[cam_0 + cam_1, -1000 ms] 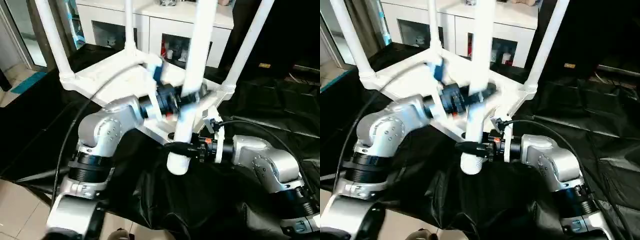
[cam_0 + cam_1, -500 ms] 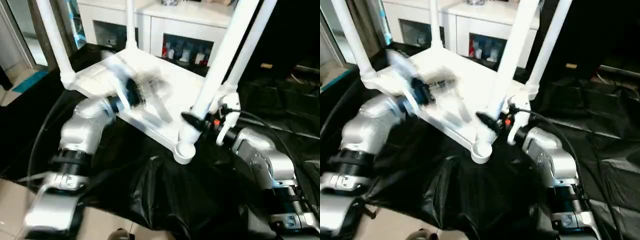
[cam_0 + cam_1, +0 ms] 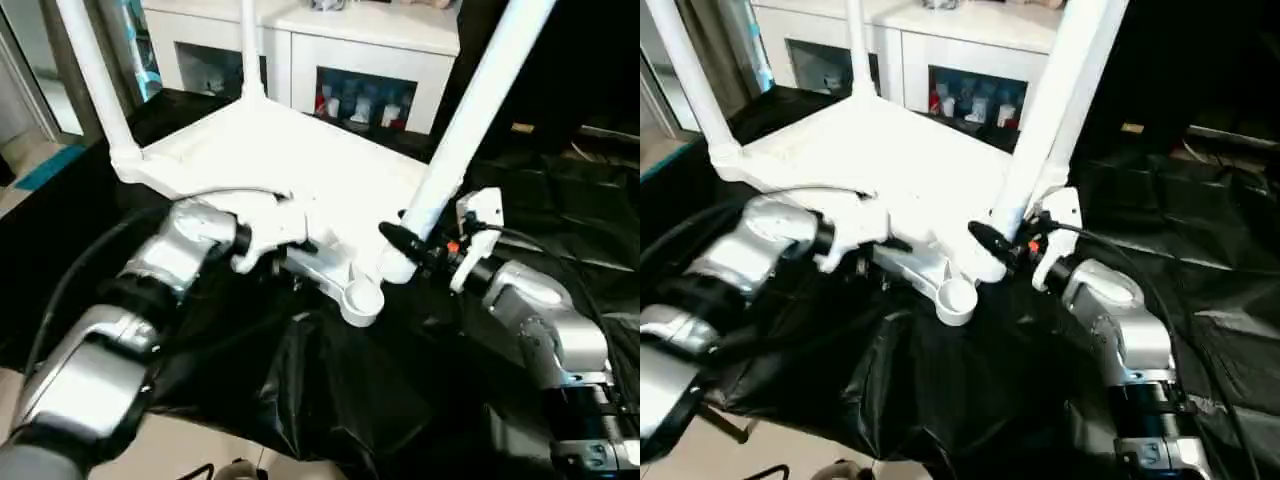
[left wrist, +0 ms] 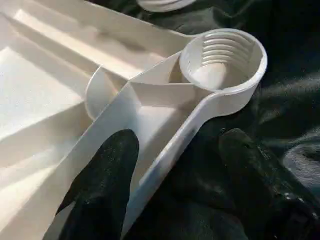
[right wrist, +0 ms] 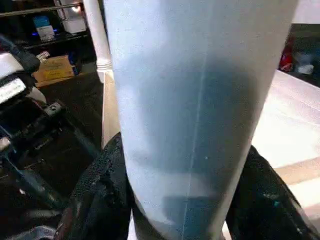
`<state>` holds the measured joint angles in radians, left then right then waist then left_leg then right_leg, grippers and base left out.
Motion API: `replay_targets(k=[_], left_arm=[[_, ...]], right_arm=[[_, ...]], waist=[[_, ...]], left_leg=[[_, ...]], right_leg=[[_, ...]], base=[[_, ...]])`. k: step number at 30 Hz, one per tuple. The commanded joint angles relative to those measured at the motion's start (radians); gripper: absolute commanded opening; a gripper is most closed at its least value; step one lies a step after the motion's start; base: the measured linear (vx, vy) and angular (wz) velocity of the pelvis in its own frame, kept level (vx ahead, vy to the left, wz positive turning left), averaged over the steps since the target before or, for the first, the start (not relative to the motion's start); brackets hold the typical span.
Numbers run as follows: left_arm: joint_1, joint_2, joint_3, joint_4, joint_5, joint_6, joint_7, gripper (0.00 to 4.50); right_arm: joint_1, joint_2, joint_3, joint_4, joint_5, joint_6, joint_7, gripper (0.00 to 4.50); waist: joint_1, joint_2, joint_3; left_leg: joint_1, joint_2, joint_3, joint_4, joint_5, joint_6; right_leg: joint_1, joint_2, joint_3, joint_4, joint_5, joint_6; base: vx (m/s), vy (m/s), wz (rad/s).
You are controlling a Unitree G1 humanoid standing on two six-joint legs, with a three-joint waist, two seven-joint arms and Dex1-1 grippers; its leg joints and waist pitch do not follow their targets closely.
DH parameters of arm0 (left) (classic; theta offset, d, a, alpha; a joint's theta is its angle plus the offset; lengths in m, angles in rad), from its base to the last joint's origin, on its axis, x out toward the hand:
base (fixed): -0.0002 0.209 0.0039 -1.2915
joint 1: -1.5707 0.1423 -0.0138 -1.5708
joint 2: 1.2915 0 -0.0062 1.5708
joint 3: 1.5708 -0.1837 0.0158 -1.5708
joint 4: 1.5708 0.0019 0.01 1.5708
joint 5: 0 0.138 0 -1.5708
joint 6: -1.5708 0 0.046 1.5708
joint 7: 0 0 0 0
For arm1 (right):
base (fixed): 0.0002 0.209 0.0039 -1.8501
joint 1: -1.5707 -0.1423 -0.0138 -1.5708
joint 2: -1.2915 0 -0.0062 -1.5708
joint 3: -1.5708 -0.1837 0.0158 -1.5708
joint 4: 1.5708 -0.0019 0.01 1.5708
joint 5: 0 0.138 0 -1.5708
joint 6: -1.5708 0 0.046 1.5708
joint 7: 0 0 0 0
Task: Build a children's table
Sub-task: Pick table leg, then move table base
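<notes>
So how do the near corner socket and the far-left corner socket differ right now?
The near corner socket is empty, its threads exposed; the far-left corner socket has a leg standing in it. The near one overhangs the black cloth beside the left pincer. Both are white and round.

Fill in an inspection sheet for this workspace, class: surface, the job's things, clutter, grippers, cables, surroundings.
Surface: black sheet, wrinkled.
Job's things: table top upside down; three legs upright in corner sockets; near corner socket empty; loose leg held tilted.
Clutter: nothing seen.
Grippers: left gripper astride the table top's edge rib beside the empty socket; right gripper shut on the loose leg near its lower end.
Cables: black cable looping over the right forearm.
Surroundings: white cabinet with glass-fronted shelves behind; tiled floor.
</notes>
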<state>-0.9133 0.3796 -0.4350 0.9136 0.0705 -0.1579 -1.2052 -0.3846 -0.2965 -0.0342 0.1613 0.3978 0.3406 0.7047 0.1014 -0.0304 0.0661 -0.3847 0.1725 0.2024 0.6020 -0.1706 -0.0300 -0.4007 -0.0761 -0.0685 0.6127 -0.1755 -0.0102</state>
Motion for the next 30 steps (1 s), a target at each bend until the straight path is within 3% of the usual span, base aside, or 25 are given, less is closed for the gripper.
replay_targets(k=[1,6,8,12,15,16,17,18,24,25,26,30], left_arm=[[-0.036,-0.020,-0.017,0.043,0.028,-0.038,0.022,2.96],[-0.068,-0.085,-0.030,0.171,0.096,-0.105,0.159,2.96],[-0.078,-0.101,-0.048,0.221,0.137,-0.116,0.205,2.96],[-0.080,-0.096,-0.091,0.263,0.190,-0.098,0.224,2.96],[-0.095,-0.090,-0.113,0.314,0.241,-0.114,0.254,2.61],[-0.100,-0.088,-0.114,0.319,0.246,-0.112,0.244,2.61],[-0.108,-0.087,-0.113,0.326,0.251,-0.111,0.227,2.56],[-0.124,-0.086,-0.108,0.338,0.251,-0.094,0.172,2.26],[-0.152,-0.082,-0.114,0.338,0.233,0.038,-0.095,1.85],[-0.152,-0.085,-0.111,0.339,0.231,0.044,-0.113,1.78],[-0.153,-0.090,-0.107,0.341,0.228,0.054,-0.137,1.66],[-0.135,-0.108,-0.076,0.344,0.218,0.080,-0.126,1.38]], right_arm=[[0.005,-0.013,-0.022,-0.015,0.007,-0.020,0.004,1.90],[0.000,0.002,-0.020,-0.009,-0.001,-0.024,-0.004,1.90],[0.001,0.005,-0.016,-0.014,0.000,-0.023,-0.006,1.90],[0.005,0.003,-0.015,-0.016,0.001,-0.026,-0.005,1.90],[0.011,0.000,-0.017,-0.014,-0.003,-0.031,-0.004,1.90],[0.012,-0.001,-0.018,-0.013,-0.004,-0.033,-0.004,1.90],[0.011,-0.002,-0.019,-0.010,-0.005,-0.034,-0.004,1.90],[0.007,-0.004,-0.020,-0.005,-0.008,-0.037,-0.003,1.90],[-0.014,-0.024,0.006,0.027,-0.038,-0.054,0.022,1.90],[-0.019,-0.026,0.010,0.033,-0.042,-0.057,0.024,1.90],[-0.025,-0.028,0.015,0.043,-0.049,-0.062,0.026,1.90],[-0.044,-0.028,0.015,0.064,-0.053,-0.071,0.025,1.90]], waist=[[0.001,0.011,-0.084],[0.004,0.007,-0.085],[0.004,0.013,-0.084],[0.003,0.013,-0.084],[0.002,0.011,-0.083],[0.002,0.012,-0.084],[0.001,0.019,-0.083],[0.000,0.016,-0.084],[-0.002,0.019,-0.082],[0.000,0.026,-0.082],[-0.001,0.022,-0.082],[0.002,0.026,-0.081]], left_leg=[[0.030,0.062,-0.032,-0.070,-0.200,-0.014],[0.029,0.063,-0.033,-0.067,-0.196,0.006],[0.028,0.062,-0.035,-0.068,-0.204,0.009],[0.031,0.066,-0.036,-0.070,-0.215,0.005],[0.030,0.064,-0.036,-0.069,-0.217,0.005],[0.029,0.065,-0.037,-0.070,-0.212,0.006],[0.031,0.064,-0.036,-0.070,-0.216,0.005],[0.029,0.062,-0.036,-0.069,-0.211,0.007],[0.030,0.062,-0.035,-0.069,-0.205,0.012],[0.030,0.062,-0.035,-0.068,-0.211,0.012],[0.030,0.062,-0.035,-0.068,-0.220,0.013],[0.031,0.062,-0.034,-0.067,-0.224,0.022]], right_leg=[[0.051,-0.089,0.053,-0.061,-0.111,-0.241],[0.055,-0.092,0.052,-0.064,-0.107,-0.251],[0.056,-0.090,0.051,-0.065,-0.113,-0.247],[0.053,-0.091,0.051,-0.069,-0.141,-0.243],[0.054,-0.089,0.051,-0.069,-0.136,-0.241],[0.055,-0.092,0.050,-0.067,-0.128,-0.244],[0.052,-0.091,0.051,-0.071,-0.122,-0.247],[0.056,-0.090,0.050,-0.068,-0.107,-0.254],[0.056,-0.094,0.050,-0.067,-0.099,-0.283],[0.056,-0.094,0.050,-0.067,-0.100,-0.287],[0.057,-0.094,0.050,-0.068,-0.103,-0.292],[0.058,-0.095,0.049,-0.070,-0.116,-0.296]], base=[[0.000,0.000,0.00],[0.000,0.000,0.00],[0.000,0.000,0.00],[0.000,0.000,0.00],[0.000,0.000,0.00],[0.000,0.000,0.00],[0.000,0.000,0.00],[0.000,0.000,0.00],[0.000,0.000,0.00],[0.000,0.000,0.00],[0.000,0.000,0.00],[0.000,0.000,0.00]])
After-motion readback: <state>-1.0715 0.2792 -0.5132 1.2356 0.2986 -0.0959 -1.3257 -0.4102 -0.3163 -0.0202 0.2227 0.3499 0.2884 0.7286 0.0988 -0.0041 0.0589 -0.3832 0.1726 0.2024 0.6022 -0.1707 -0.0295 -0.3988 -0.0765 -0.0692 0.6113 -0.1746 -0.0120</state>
